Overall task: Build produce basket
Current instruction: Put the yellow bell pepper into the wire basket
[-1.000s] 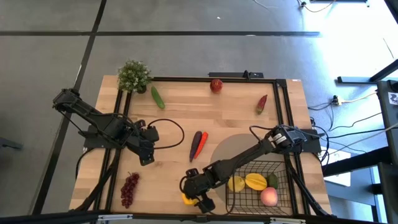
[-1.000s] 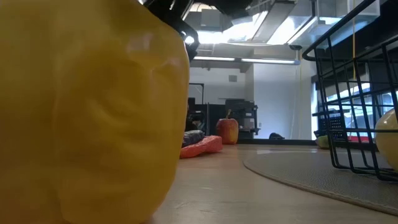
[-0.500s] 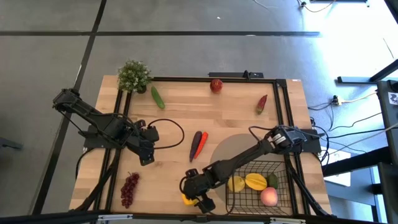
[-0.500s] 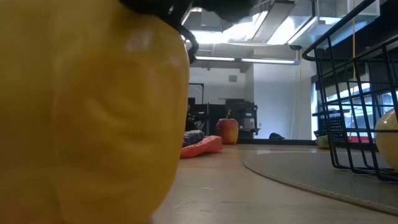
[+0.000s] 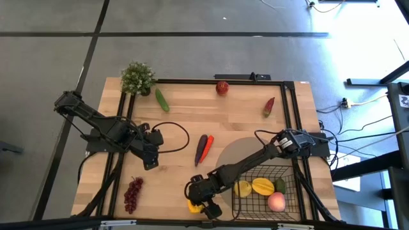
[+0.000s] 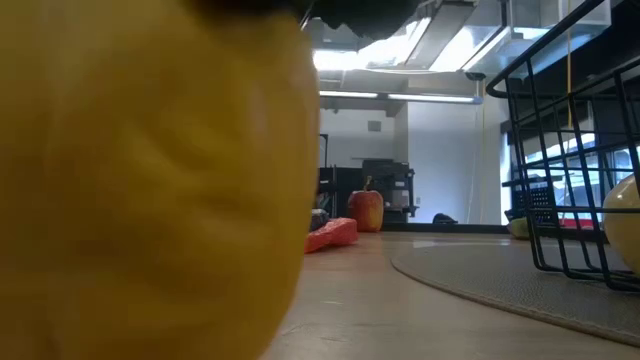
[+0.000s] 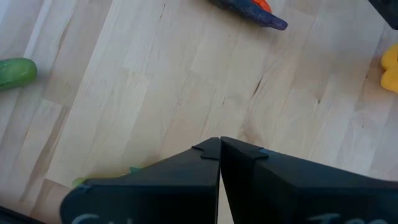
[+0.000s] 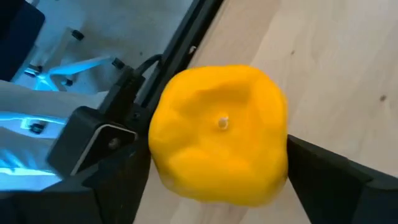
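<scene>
From above, the right gripper [image 5: 204,206] sits low at the table's near edge, just left of the basket [image 5: 289,175], with the yellow pepper [image 5: 193,204] showing at its left side. The basket holds a lemon [image 5: 243,188], a mango [image 5: 262,186] and a peach [image 5: 276,202]. The left gripper [image 5: 151,163] waits over the left half of the table.

At table height, the yellow pepper [image 6: 150,190] fills most of the frame, dark gripper parts just above it; the basket [image 6: 560,150] stands to the right.

The left wrist camera shows its fingers [image 7: 186,177] pressed together, holding nothing.

The right wrist camera shows the pepper [image 8: 221,134] between the two wide-spread fingers [image 8: 323,180]; they seem to touch its sides, though a firm grip is hard to confirm.
</scene>
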{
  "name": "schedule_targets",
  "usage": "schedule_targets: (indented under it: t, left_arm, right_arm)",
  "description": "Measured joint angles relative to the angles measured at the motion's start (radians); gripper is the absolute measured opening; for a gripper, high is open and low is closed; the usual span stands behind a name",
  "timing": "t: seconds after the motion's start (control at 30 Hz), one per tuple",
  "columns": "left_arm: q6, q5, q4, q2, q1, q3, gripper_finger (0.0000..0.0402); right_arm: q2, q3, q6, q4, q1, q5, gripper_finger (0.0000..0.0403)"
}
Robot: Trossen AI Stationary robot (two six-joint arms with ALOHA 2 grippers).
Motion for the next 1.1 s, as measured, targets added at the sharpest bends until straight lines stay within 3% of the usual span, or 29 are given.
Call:
schedule_targets:
  t: [0.27, 0.63, 0.87, 1.1]
  left_arm:
    - [0.0, 0.0, 0.0, 0.0, 0.0, 0.0, 0.0]
    - [0.0, 0.0, 0.0, 0.0, 0.0, 0.0, 0.0]
    - [0.0, 0.0, 0.0, 0.0, 0.0, 0.0, 0.0]
    - [0.0, 0.0, 0.0, 0.0, 0.0, 0.0, 0.0]
  right_arm:
    - [0.0, 0.0, 0.07, 0.001, -0.01, -0.042, 0.0262]
    - [0.0, 0.0, 0.071, 0.034, -0.019, -0.024, 0.0281]
    - [0.0, 0.0, 0.154, 0.041, -0.027, -0.02, 0.0267]
    - [0.0, 0.0, 0.195, 0.043, -0.026, 0.054, 0.0267]
